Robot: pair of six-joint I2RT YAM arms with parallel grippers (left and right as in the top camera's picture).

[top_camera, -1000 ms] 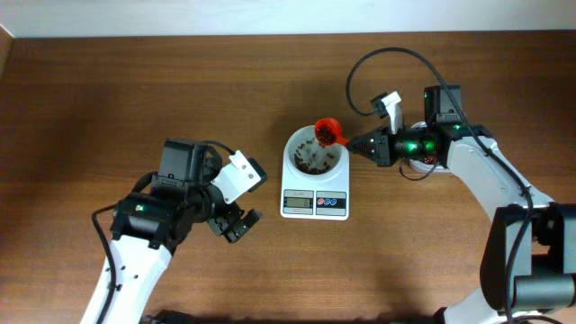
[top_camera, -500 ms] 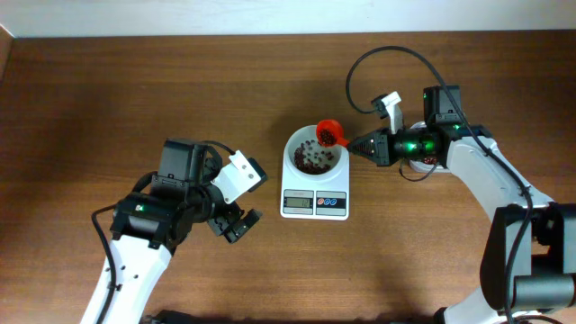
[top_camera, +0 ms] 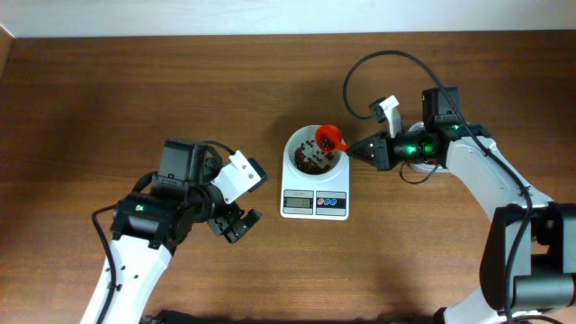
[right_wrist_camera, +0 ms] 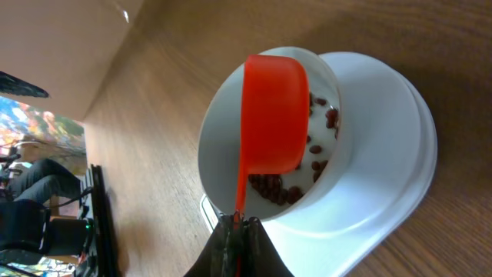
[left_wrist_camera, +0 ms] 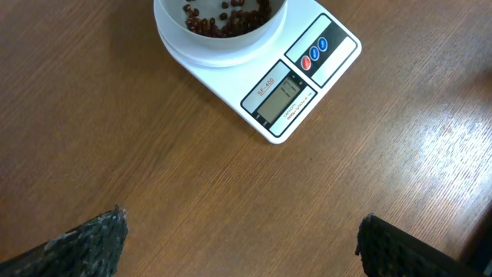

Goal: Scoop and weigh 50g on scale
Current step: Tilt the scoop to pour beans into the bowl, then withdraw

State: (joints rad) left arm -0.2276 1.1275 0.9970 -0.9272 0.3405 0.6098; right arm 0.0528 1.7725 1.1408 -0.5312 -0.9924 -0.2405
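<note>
So the small white digital kitchen scale [top_camera: 314, 203] sits about mid-table on the brown wooden table [top_camera: 135, 90]. Its grey LCD display [left_wrist_camera: 279, 96] and its red button [left_wrist_camera: 310, 61] and blue button [left_wrist_camera: 322, 45] are on the near edge. I can't read the display, it's too small and tilted.

The round white bowl [top_camera: 298, 144] is on the far part of the scale. A loose scatter of small dark red-brown beans [top_camera: 310, 165] covers part of the bowl's bottom, with white showing between them.

The right gripper [top_camera: 353, 148] comes in from the right and is pinched tight on the thin handle of an orange-red plastic scoop [top_camera: 329, 138]. The scoop cup hangs over the bowl's far-right rim, tipped over on its side. From the right wrist view I only get the smooth back of the cup, with beans lying in the bowl below it. From overhead I can see a few beans inside the cup.

The left gripper [top_camera: 238, 227] is off to the near left of the scale, well apart from it, jaws spread wide and nothing between them. In the left wrist view its dark fingers [left_wrist_camera: 84, 238] poke in at the bottom corners above bare wood, with the scale farther out ahead.
</note>
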